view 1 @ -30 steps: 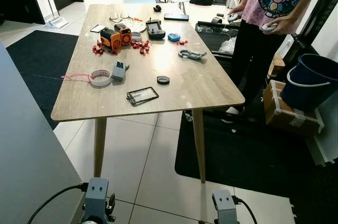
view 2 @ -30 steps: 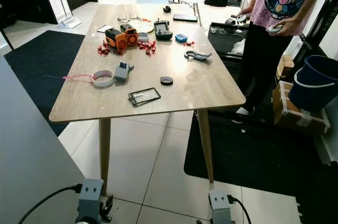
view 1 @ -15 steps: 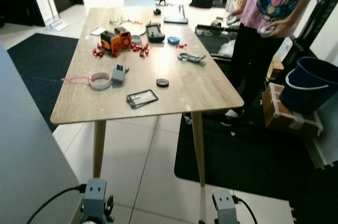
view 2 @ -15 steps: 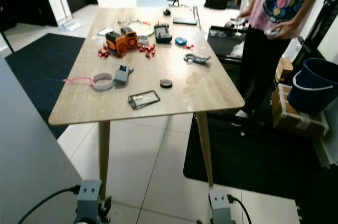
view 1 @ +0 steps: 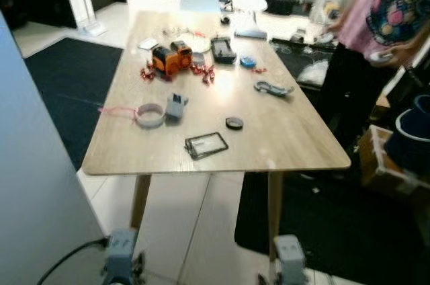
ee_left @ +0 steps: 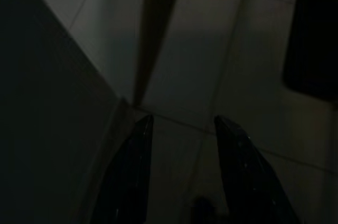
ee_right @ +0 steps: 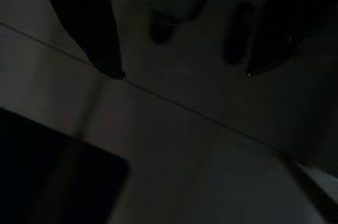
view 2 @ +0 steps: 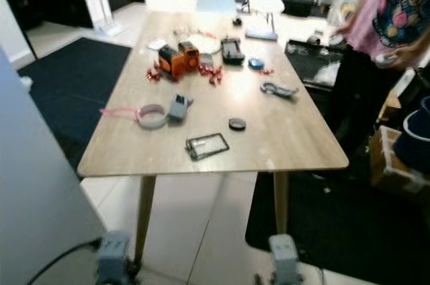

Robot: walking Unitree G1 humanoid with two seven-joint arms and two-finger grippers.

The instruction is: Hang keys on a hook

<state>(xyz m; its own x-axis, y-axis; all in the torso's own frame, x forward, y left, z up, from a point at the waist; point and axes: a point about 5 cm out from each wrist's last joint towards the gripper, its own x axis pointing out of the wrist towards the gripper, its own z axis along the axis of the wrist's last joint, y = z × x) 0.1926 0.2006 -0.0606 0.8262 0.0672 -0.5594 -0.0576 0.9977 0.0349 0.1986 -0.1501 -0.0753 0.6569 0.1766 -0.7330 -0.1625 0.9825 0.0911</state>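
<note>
Wooden table [view 1: 289, 144] stands ahead of you, with the keys [view 1: 272, 87] on it at about 1 o'clock, near a person [view 1: 376, 36] at 2 o'clock. Your left gripper [ee_left: 182, 129] and right gripper [ee_right: 182, 73] both hang low over floor tiles, fingers spread apart, grasping nothing.

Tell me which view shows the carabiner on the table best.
The left eye view: the carabiner lies unblocked near the table's right edge. The right eye view shows it too, slightly blurrier. Both wrist views look at dark floor.
</note>
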